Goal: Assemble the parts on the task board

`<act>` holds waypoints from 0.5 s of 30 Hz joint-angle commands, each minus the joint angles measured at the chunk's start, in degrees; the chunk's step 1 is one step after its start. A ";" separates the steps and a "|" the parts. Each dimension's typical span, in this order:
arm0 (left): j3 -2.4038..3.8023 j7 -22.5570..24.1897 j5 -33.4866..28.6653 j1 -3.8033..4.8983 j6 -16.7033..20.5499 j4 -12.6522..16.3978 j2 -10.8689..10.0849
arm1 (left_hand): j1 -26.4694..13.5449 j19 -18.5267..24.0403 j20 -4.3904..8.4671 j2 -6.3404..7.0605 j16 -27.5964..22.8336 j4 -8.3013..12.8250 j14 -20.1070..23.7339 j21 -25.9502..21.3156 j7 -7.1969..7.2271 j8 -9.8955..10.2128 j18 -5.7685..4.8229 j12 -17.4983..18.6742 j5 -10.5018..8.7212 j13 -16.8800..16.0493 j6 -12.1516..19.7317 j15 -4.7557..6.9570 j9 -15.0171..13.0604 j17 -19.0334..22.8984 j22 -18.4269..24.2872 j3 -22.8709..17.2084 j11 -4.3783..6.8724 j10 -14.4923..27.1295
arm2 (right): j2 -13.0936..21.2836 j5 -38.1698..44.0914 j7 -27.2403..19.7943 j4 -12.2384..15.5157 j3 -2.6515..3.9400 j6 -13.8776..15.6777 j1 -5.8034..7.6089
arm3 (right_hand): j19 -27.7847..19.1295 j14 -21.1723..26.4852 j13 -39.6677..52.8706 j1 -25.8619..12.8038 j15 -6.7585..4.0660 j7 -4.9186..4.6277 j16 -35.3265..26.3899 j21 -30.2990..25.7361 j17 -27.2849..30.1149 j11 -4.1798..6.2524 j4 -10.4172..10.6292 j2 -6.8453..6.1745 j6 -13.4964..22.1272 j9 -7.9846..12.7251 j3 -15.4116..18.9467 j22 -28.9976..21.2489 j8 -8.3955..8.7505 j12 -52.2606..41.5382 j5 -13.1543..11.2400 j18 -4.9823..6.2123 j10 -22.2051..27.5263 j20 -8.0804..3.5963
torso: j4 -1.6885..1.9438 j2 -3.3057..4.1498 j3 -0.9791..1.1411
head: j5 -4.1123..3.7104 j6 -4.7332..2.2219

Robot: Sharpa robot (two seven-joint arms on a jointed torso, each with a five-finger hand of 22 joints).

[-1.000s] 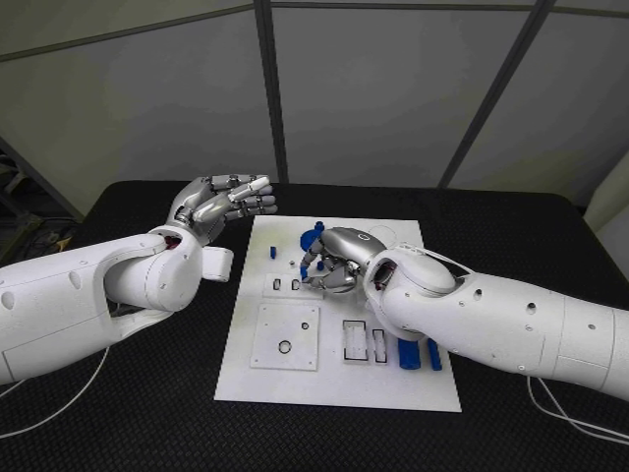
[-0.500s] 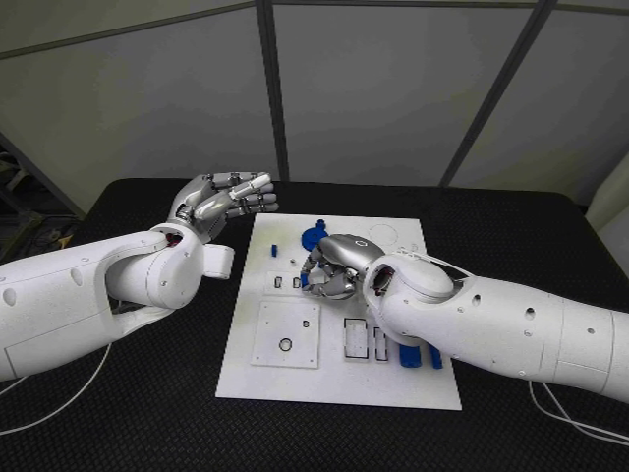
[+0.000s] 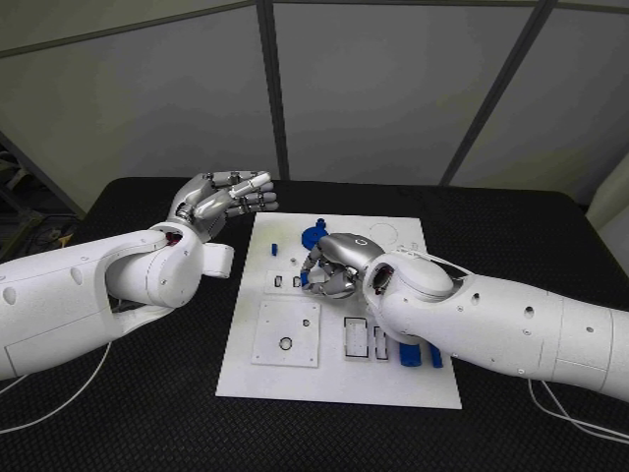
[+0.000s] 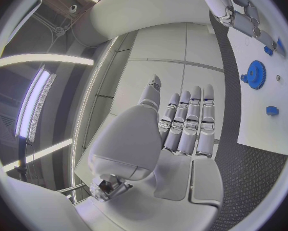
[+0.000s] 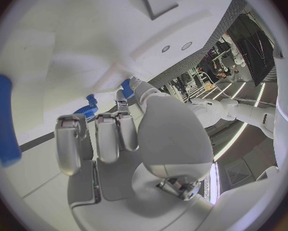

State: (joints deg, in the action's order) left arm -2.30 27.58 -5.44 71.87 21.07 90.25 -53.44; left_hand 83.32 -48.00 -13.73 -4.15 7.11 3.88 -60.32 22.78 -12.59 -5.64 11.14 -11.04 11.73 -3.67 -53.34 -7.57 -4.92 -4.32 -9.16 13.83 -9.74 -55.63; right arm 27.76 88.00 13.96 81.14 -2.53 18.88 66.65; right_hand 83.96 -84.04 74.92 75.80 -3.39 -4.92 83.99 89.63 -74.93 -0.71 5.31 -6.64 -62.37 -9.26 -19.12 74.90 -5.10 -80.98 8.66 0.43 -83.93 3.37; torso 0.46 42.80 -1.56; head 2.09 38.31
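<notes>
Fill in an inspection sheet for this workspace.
Surface: black table.
Job's things: white board mid-table; blue gear at its far end; blue parts near the right edge.
Clutter: nothing seen.
Hands: left hand raised off the board's left side, fingers together, holding nothing; right hand curled low over the board, grip unclear.
Cables: white cables trail on the table under both arms.
Surroundings: grey wall panels behind.

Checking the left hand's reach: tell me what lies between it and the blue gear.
In the head view, between the left hand and the blue gear lie bare black table, then the white task board edge with one small blue part.
</notes>
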 commanded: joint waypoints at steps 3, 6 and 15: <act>0.06 0.28 0.03 0.09 -0.73 0.03 0.02 | -0.12 0.23 -0.11 -0.84 -0.34 0.32 -0.18 0.17 0.03 0.41 -0.83 0.35 -0.24 0.04 -0.49 -0.32 0.08 0.06 0.09 0.15 -0.22 -0.09 | 0.10 0.96 1.22 -0.32 -0.15 -0.71 -0.05 | 6.04 -3.03 7.71 -0.85 -0.16 -0.35 -0.24 0.37 -0.45 0.19 -0.25 -0.05 0.55 -0.03 0.02 15.10 0.52 0.36 0.36 -0.43 -1.91 -0.46 | -0.02 -0.01 -0.03 | -0.03 0.06; 0.06 0.28 0.03 0.09 -0.72 0.02 0.02 | -0.12 0.23 -0.11 -0.84 -0.34 0.32 -0.18 0.17 0.03 0.41 -0.83 0.35 -0.24 0.04 -0.49 -0.32 0.08 0.06 0.09 0.15 -0.22 -0.09 | 0.07 1.02 1.22 -0.43 -0.15 -0.73 -0.05 | 6.04 -3.00 7.61 -0.93 -0.10 -0.44 -0.31 0.37 -0.33 0.12 -0.31 -0.16 0.81 -0.01 0.02 15.10 0.75 0.51 0.37 -0.43 -1.83 -0.43 | 0.01 0.00 -0.03 | -0.13 0.03; 0.06 0.25 0.03 0.09 -0.73 0.00 0.02 | -0.12 0.23 -0.11 -0.84 -0.34 0.32 -0.18 0.17 0.03 0.41 -0.83 0.35 -0.24 0.04 -0.49 -0.32 0.08 0.06 0.09 0.15 -0.22 -0.09 | -0.05 1.07 1.13 -0.42 -0.15 -1.03 -0.05 | 6.04 -2.99 7.59 -0.99 -0.07 -0.49 -0.34 0.37 -0.29 0.08 -0.35 -0.22 0.94 0.00 0.02 15.10 0.88 0.54 0.37 -0.43 -1.81 -0.40 | -0.02 0.02 -0.04 | -0.19 0.19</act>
State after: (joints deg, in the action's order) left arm -2.31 27.56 -5.46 71.87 21.03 90.20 -53.46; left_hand 83.01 -48.00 -13.73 -4.46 7.11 3.88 -60.32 22.78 -12.59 -5.41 11.14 -11.04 11.73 -3.67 -53.34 -7.57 -4.93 -4.32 -9.16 13.83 -9.74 -55.63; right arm 27.73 88.59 14.63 80.74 -2.57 18.86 66.63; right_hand 83.96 -84.05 74.92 75.28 -3.38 -5.50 83.99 89.63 -74.92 -0.71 5.32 -6.71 -61.76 -9.26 -19.13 74.90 -4.42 -80.70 8.66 0.43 -83.93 3.37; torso 0.46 42.81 -1.58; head 1.87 38.45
